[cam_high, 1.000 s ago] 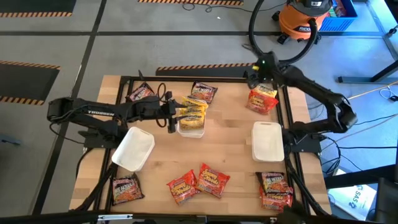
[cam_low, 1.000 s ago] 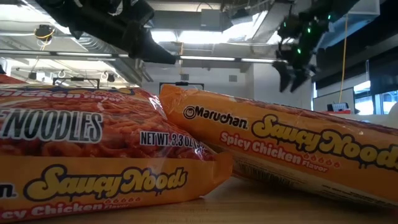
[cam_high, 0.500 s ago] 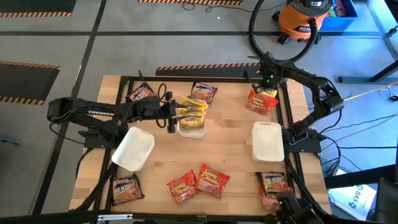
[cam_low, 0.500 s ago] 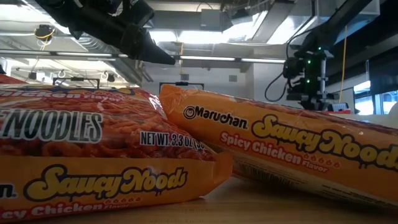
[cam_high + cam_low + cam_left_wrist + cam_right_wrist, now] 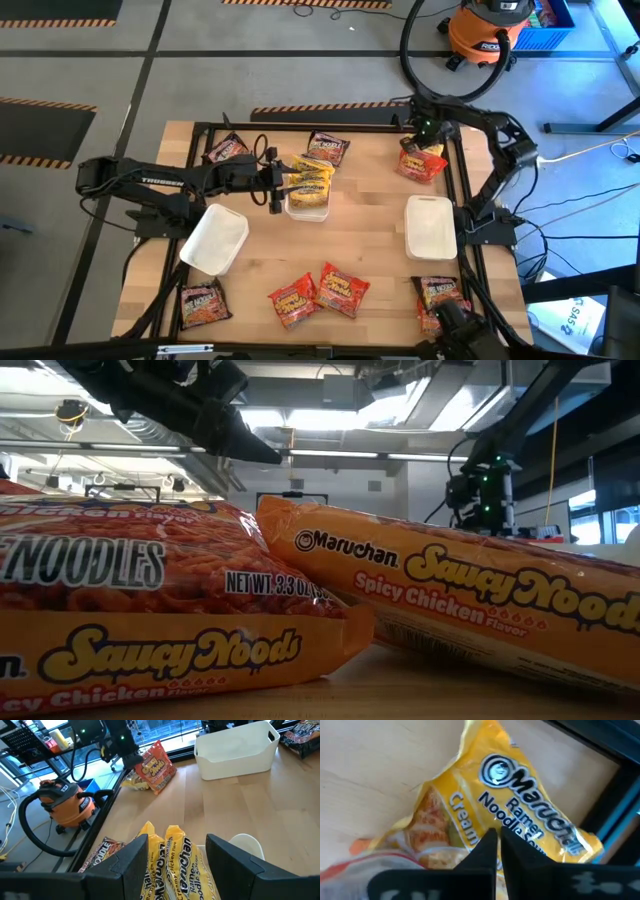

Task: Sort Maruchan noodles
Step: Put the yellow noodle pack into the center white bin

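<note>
Since a second ago the right gripper has dropped onto the yellow packet at the worktop's far right corner, beside a red-orange packet; its fingers are now pinched together on the wrapper. Left gripper hangs with jaws apart around two yellow packets over a white tray near the far edge's middle.
</note>
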Robot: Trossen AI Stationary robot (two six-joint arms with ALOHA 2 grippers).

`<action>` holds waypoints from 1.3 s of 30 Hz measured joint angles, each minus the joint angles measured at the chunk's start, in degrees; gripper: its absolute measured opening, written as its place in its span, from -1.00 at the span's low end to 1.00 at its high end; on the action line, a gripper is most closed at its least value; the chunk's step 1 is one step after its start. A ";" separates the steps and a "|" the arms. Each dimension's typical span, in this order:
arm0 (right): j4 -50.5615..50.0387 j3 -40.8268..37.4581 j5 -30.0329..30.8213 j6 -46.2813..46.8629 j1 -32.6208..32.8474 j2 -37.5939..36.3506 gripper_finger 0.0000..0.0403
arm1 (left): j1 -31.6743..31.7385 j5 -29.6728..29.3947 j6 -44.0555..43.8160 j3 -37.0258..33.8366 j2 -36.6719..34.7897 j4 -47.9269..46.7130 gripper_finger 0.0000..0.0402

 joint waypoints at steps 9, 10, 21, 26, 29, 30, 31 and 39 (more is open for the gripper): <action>0.02 3.73 -1.49 -0.07 1.70 3.55 -1.00 | 0.00 0.00 0.00 0.00 0.00 0.02 -0.04; 0.19 4.33 -1.66 -0.11 2.37 3.60 -1.00 | 0.00 -0.01 0.00 0.00 0.00 0.00 -0.04; 3.76 7.31 -5.63 -0.56 9.44 5.83 -1.00 | 0.00 0.00 -0.02 0.02 0.00 -0.01 -0.04; 5.21 7.29 -5.32 -1.61 11.48 7.60 -1.00 | 0.00 0.00 -0.04 0.02 0.00 -0.02 -0.04; 3.57 9.02 -3.30 -2.76 12.36 7.60 -1.00 | -0.02 0.00 -0.10 0.02 0.00 -0.02 -0.04; 2.24 10.24 -2.66 -2.91 12.50 7.59 -1.00 | 0.00 0.00 -0.12 0.02 0.00 -0.03 -0.04; 0.63 11.60 -2.05 -3.01 12.48 7.52 -1.00 | 0.00 0.00 -0.14 0.02 0.00 -0.05 -0.04; -9.17 14.85 6.86 -2.91 9.02 7.42 -1.00 | 0.00 0.00 -0.45 0.04 0.00 -1.85 -0.04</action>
